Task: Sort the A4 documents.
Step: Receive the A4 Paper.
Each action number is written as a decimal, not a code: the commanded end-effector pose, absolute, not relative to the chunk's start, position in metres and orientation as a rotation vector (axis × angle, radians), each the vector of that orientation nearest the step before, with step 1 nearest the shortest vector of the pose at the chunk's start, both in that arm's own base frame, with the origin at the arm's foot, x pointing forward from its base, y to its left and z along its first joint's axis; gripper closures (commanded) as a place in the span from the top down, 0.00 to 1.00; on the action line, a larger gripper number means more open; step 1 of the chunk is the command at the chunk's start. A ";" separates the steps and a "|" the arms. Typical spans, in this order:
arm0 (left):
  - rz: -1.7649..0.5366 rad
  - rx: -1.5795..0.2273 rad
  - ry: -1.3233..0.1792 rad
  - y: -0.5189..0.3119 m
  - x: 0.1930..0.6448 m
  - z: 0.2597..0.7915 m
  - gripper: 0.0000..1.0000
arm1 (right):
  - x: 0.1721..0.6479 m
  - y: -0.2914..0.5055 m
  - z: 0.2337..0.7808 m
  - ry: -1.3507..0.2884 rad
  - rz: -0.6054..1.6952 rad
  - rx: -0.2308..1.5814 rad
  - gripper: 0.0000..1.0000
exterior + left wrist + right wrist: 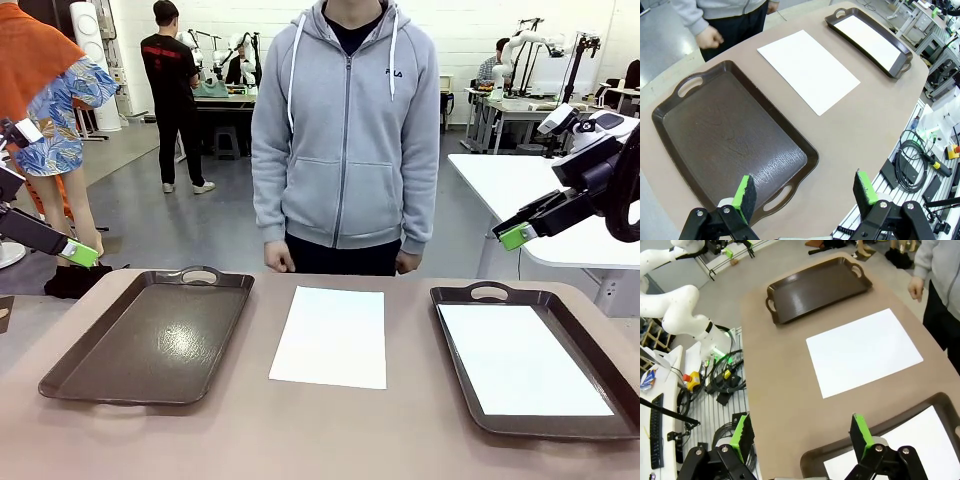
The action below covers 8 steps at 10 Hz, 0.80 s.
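Both grippers stand wide apart with nothing between their green pads. My left gripper is raised off the table on my left, its camera looking down on the near handle end of the left tray. My right gripper is raised on my right, looking down on the near end of the right tray. One sheet of paper lies flat on the bare tabletop between the two trays, touching neither, with its short edge towards the far side. A second sheet lies flat inside the right tray, covering most of its floor. At the far edge I see a person in a grey hooded top, hands hanging just above the table rim.
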<state>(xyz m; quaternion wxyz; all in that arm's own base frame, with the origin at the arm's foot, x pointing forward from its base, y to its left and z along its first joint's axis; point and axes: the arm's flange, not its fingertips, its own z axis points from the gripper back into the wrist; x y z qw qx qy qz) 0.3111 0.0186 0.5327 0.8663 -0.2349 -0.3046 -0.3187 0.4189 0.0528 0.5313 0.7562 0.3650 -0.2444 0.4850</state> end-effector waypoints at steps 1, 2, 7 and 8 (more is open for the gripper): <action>-0.679 -0.508 -0.646 0.021 0.312 0.532 1.00 | 0.418 0.052 0.532 -0.530 1.064 0.788 1.00; -0.679 -0.508 -0.646 0.021 0.312 0.532 1.00 | 0.418 0.052 0.532 -0.530 1.064 0.788 1.00; -0.679 -0.508 -0.646 0.021 0.312 0.532 1.00 | 0.418 0.052 0.532 -0.530 1.064 0.788 1.00; -0.679 -0.508 -0.646 0.021 0.312 0.532 1.00 | 0.418 0.052 0.532 -0.530 1.064 0.788 1.00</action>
